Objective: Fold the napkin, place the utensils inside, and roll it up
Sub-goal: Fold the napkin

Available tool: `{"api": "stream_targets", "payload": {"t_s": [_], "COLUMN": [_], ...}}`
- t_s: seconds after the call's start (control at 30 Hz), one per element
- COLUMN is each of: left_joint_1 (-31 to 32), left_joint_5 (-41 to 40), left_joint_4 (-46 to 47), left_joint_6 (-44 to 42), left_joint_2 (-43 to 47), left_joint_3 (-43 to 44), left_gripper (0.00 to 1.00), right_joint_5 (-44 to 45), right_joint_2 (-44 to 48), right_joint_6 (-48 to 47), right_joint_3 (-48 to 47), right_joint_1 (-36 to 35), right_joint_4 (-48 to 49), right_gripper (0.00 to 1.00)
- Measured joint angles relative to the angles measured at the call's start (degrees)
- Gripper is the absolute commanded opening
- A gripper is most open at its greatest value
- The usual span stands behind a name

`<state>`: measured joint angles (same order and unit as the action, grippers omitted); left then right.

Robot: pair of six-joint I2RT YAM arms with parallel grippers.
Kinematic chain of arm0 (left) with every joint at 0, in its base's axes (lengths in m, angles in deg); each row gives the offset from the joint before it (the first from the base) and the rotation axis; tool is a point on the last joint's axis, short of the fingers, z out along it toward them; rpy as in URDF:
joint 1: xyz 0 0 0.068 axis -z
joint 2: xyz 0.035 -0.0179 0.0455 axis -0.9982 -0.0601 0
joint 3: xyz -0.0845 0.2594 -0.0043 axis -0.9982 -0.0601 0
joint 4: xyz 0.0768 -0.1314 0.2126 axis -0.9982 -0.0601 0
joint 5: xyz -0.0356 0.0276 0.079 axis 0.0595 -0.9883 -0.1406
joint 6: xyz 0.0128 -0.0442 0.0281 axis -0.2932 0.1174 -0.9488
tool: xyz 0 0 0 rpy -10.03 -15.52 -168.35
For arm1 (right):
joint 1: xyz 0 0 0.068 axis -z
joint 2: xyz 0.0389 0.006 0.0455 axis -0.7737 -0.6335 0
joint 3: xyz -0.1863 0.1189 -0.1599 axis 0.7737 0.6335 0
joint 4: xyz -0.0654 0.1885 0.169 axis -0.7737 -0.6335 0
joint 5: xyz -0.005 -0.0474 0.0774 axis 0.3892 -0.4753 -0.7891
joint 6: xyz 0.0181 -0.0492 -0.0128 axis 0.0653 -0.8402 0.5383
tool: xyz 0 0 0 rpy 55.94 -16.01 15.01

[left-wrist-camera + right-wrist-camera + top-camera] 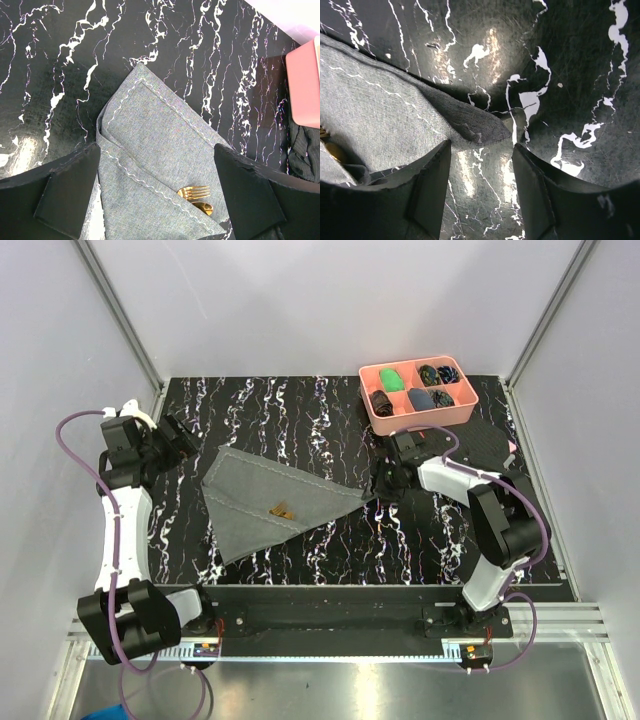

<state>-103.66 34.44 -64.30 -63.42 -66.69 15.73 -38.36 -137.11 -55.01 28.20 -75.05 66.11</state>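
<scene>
The grey napkin [270, 502] lies folded into a triangle on the black marbled table [300, 400], its point toward the right. The gold fork [194, 191] and gold spoon [204, 207] poke out from under a folded flap; they show as a gold spot [281, 509] in the top view. My left gripper [180, 437] is open above the napkin's far left corner [140, 70], holding nothing. My right gripper [384, 480] is open just beside the napkin's right tip [487, 131], with the tip lying just ahead of the fingers.
A pink tray [418, 395] with small dark and green items stands at the back right. A black patterned cloth [490, 445] lies right of it, behind the right arm. White walls and metal posts enclose the table.
</scene>
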Motion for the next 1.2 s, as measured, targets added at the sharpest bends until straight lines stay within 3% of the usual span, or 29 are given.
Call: {"api": "stream_targets", "payload": {"t_s": [0.13, 0.5, 0.8, 1.07, 1.2], "left_joint_1": [0.0, 0.0, 0.0, 0.0, 0.0], "left_joint_5": [0.2, 1.2, 1.3, 1.6, 1.7], "left_joint_4": [0.0, 0.0, 0.0, 0.0, 0.0], "left_joint_6": [0.0, 0.0, 0.0, 0.0, 0.0], "left_joint_2": [0.0, 0.0, 0.0, 0.0, 0.0], "left_joint_3": [0.0, 0.0, 0.0, 0.0, 0.0], "left_gripper": [0.99, 0.99, 0.99, 0.99, 0.99], "right_joint_5": [0.0, -0.5, -0.6, 0.1, 1.2], "right_joint_2": [0.0, -3.6, -4.3, -6.1, -7.7], "right_joint_6": [0.1, 0.5, 0.6, -1.3, -2.9], "right_joint_3": [-0.3, -2.2, -2.3, -5.1, -8.8], "right_joint_1": [0.0, 0.5, 0.5, 0.5, 0.5], "right_joint_4": [0.6, 1.9, 2.7, 1.2, -0.1], "right_gripper": [0.50, 0.44, 0.30, 0.11, 0.08]}}
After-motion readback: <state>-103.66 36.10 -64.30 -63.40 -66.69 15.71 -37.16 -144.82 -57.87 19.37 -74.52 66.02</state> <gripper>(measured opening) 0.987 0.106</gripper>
